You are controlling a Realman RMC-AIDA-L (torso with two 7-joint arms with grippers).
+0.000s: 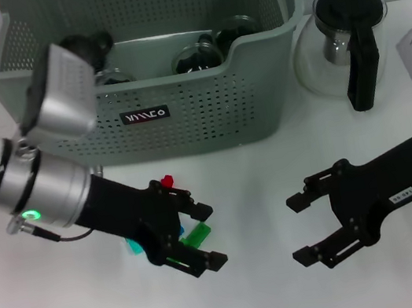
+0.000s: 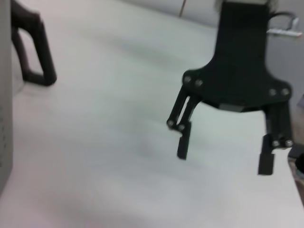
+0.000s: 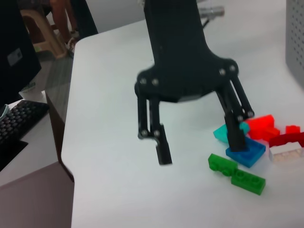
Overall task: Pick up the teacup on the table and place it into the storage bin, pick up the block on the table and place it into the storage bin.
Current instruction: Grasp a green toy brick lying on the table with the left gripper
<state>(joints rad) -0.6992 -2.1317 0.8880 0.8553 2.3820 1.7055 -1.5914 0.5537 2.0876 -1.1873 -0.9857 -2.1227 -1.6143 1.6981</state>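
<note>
Storage bin: black label, white lettering unreadable. Left gripper jaws wide over blocks; right gripper jaws wide.

Left gripper covers most of the blocks in head view; only green, red, cyan and blue bits show. Storage bin top cut off, contents unclear. Glass pot handle only in left wrist view.

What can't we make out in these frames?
- Blocks, head view: mostly hidden under the left tool; count unclear.
- Bin contents, head view: dark glassware behind the wall; teacup unconfirmed.
- Bin, head view: far rim cut off at the top.
- Glass pot, left wrist view: only its handle, at the edge.
</note>
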